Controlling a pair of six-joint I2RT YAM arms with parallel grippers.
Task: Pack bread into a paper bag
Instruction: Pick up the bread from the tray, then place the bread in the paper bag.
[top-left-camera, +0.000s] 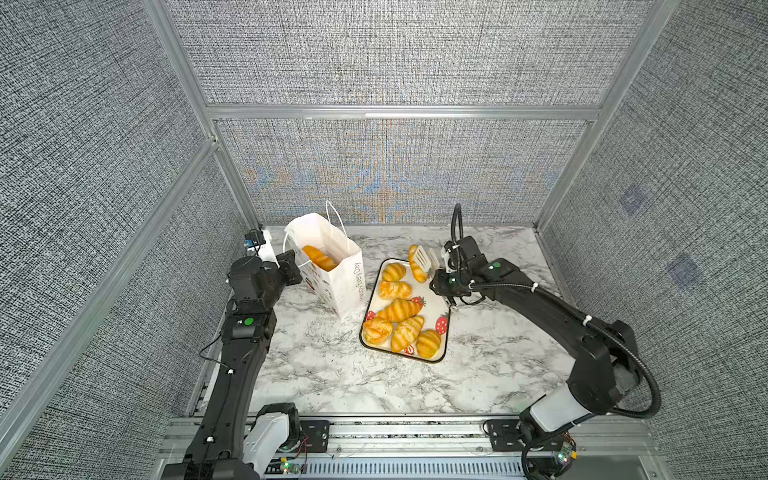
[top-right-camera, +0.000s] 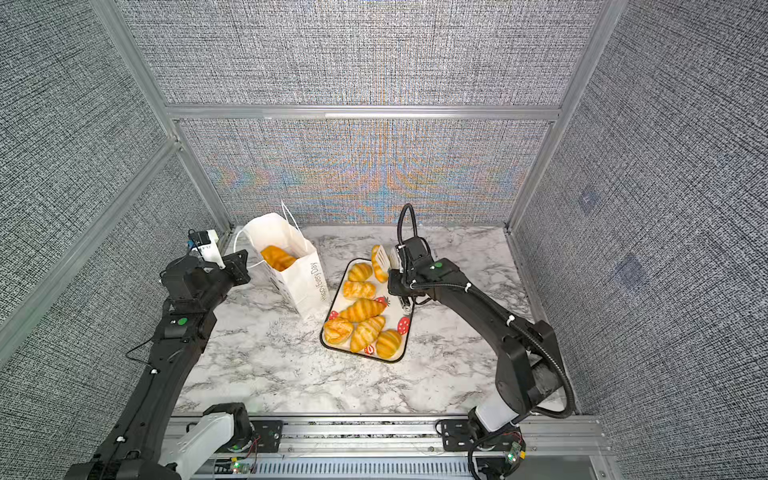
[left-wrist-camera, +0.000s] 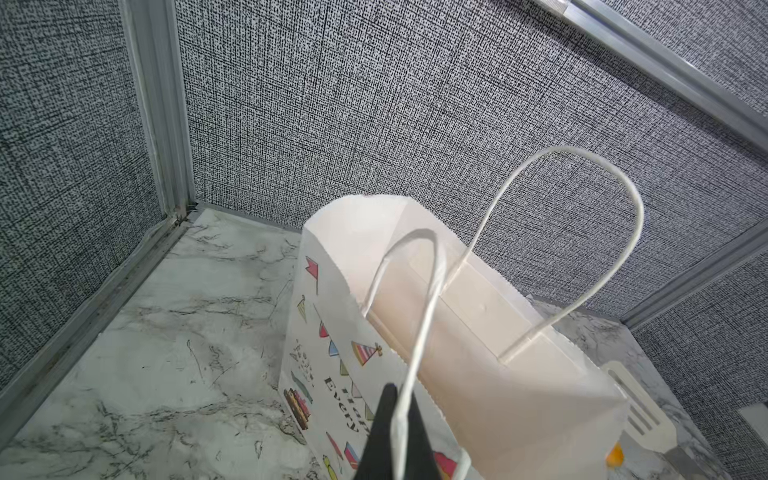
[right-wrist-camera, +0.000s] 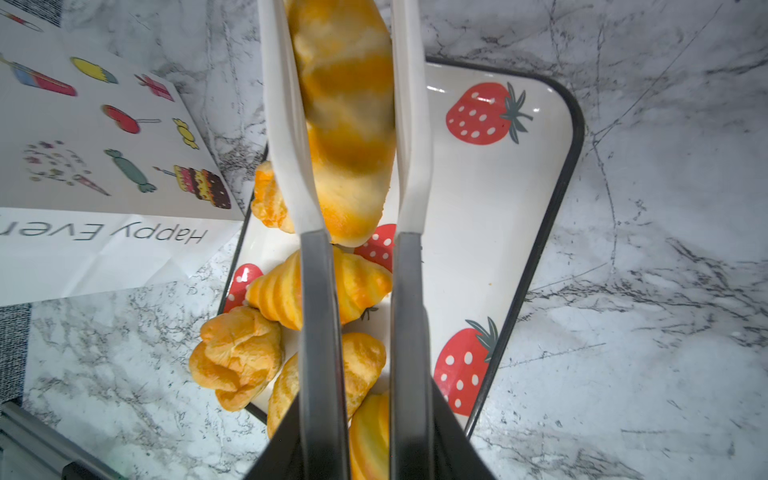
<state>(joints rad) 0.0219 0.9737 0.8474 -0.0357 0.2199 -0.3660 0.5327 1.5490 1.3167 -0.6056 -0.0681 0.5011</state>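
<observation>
At centre left in a top view, the left gripper (top-left-camera: 293, 266) had its black fingertips pinched tight on one thin white cord handle (left-wrist-camera: 419, 332) of the paper bag (top-left-camera: 343, 286). The bag was smooth white paper with sharp folded edges and a saw-toothed rim. It stood upright with its mouth open, leaning slightly toward the gripper. One glossy, striped golden bread (top-left-camera: 319, 257) lay inside it. The bag stood close to the grey woven wall (top-left-camera: 395, 54) at the upper left of the table (top-left-camera: 332, 382), whose top had a white marble pattern with grey veins. A broad stretch of this marble ran across the lower centre of the picture between the two arms.

The bag's lower right corner came just beside the tray (top-left-camera: 446, 347); whether they touched could not be told. The tray was a rounded rectangle, shiny white with red strawberries and a thin black rim. Six ridged, golden pastries (top-left-camera: 401, 309) were crowded along its left side, leaving its right side bare.

Over the tray's upper end, the tongs (top-left-camera: 424, 257), with white slotted blades on grey metal arms, squeezed one long striped loaf (right-wrist-camera: 349, 116) clear of the tray. The right gripper (top-left-camera: 440, 279) clasped the tongs' arms from outside, pressing them together.
</observation>
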